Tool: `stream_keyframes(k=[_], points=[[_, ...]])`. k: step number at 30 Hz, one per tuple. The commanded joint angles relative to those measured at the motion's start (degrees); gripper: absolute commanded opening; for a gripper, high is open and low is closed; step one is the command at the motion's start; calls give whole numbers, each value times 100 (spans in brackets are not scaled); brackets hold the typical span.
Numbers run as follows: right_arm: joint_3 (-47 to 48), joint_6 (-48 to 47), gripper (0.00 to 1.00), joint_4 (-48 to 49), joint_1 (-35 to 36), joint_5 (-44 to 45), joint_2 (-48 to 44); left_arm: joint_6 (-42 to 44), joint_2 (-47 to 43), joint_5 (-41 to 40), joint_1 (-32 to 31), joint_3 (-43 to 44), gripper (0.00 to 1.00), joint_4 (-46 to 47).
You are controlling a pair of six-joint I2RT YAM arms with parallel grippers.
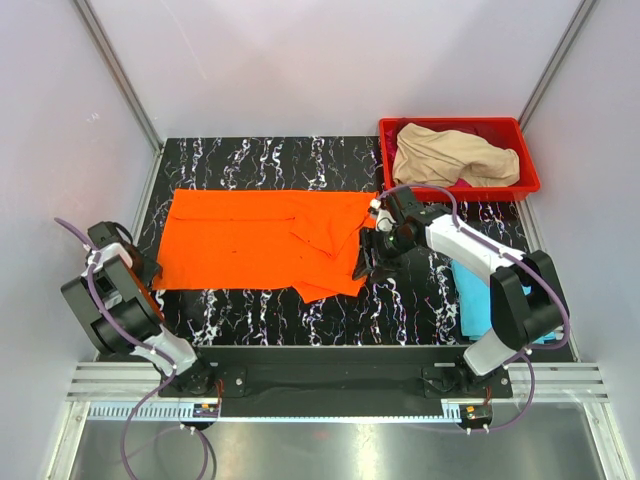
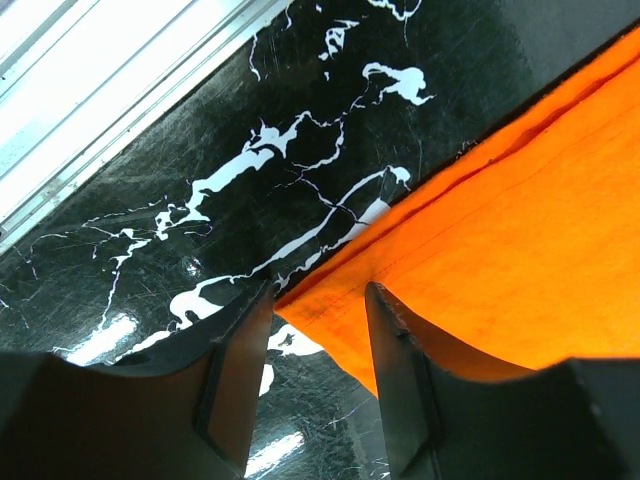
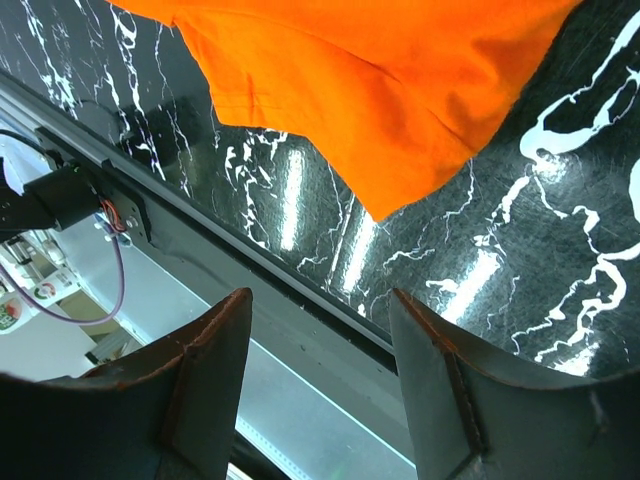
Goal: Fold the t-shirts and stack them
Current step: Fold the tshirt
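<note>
The bright orange t-shirt [image 1: 260,240] lies spread flat on the black marble table [image 1: 250,165], with a sleeve folded over near its right end. My left gripper [image 1: 150,272] is open at the shirt's near left corner. In the left wrist view that corner [image 2: 330,310] lies between the open fingers [image 2: 318,295]. My right gripper [image 1: 365,262] is open and empty just off the shirt's near right corner [image 3: 385,205]; its fingers [image 3: 320,300] hold nothing. The light blue t-shirt [image 1: 472,300] lies under the right arm. The beige t-shirt [image 1: 450,155] fills the red bin [image 1: 525,175], with a bit of magenta [image 1: 463,184] under it.
The red bin stands at the back right corner. White walls with metal posts [image 1: 120,75] close in the table. A metal rail [image 1: 330,385] runs along the near edge by the arm bases.
</note>
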Motion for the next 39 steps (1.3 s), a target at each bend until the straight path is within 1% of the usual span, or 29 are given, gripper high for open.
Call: stream_keyframes(k=[1,3,5,6,10,15,20,24,27,30,31,33,36,39], points=[[-158,211,64,299,-24,-95,56,72,201,-198,53,-133,49,227],[-386,299,64,387,-24,-77,47,46,122,-242,62,-151,49,53],[-579,378,64,449,-16,-51,-5,28,-80,-356,71,-334,57,34],[-659,422,64,554,-15,-50,-32,20,-290,-435,71,-396,59,60],[-853,563,64,713,-15,-51,-111,-103,-415,-418,80,-441,56,17],[-871,537,64,722,-7,2,-76,-182,-608,-427,80,-564,47,77],[-897,519,64,748,-16,-33,-23,-200,-56,-374,106,-442,46,323],[-976,519,64,827,-24,-50,73,-209,191,-374,106,-257,43,385],[-1099,458,64,915,-15,-103,161,-121,393,-287,106,-186,35,429],[-1196,309,65,1029,-7,-7,284,10,542,-207,106,-107,19,482],[-1205,247,65,1091,-7,-24,380,28,561,-155,106,-98,10,473],[-1178,194,65,1231,-15,46,495,55,561,-119,106,-89,0,447],[-1003,185,64,1486,-15,195,715,46,499,30,106,-133,0,456],[-871,317,59,1697,46,204,926,37,394,65,89,-142,0,368]])
